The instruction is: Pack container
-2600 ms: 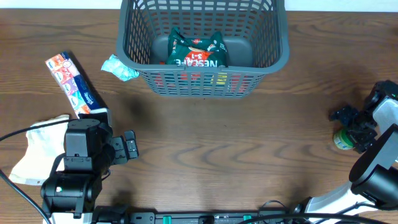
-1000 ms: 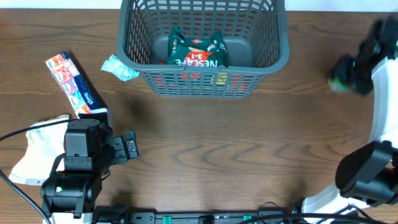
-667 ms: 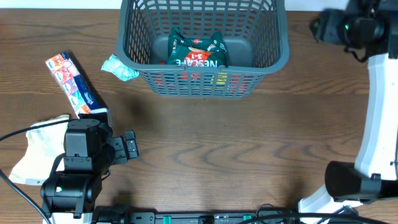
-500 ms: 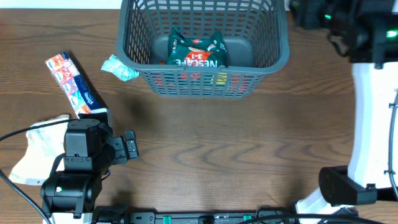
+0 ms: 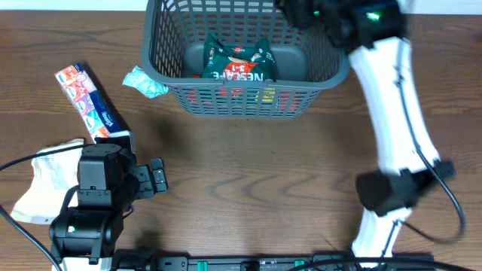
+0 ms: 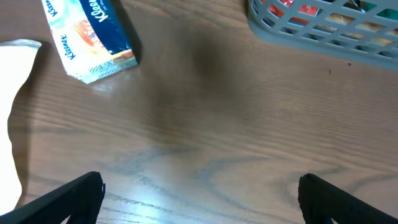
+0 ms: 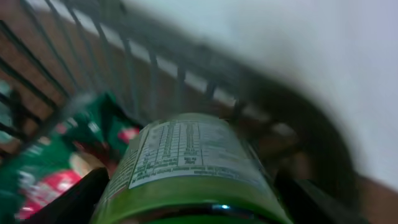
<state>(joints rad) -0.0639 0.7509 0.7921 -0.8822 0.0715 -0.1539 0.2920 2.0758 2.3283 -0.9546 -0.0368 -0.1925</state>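
At the far edge, the container point(image 5: 226, 98) runs left-right, mouth upward.

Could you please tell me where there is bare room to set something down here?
Free: the wide wood table between the dark grey slotted plastic basket and the table's near edge; also the basket floor right of the green coffee packet. Crowded: the left side, with the colourful tissue box, teal wrapper and white bag.

My left tool point(image 6: 202, 199) hangs low, jaws spread wide, nothing between them. My right arm point(image 5: 392, 98) stretches far forward, my right tool point(image 7: 186, 208) clamped around a green cylindrical jar with a white label point(image 7: 186, 155).
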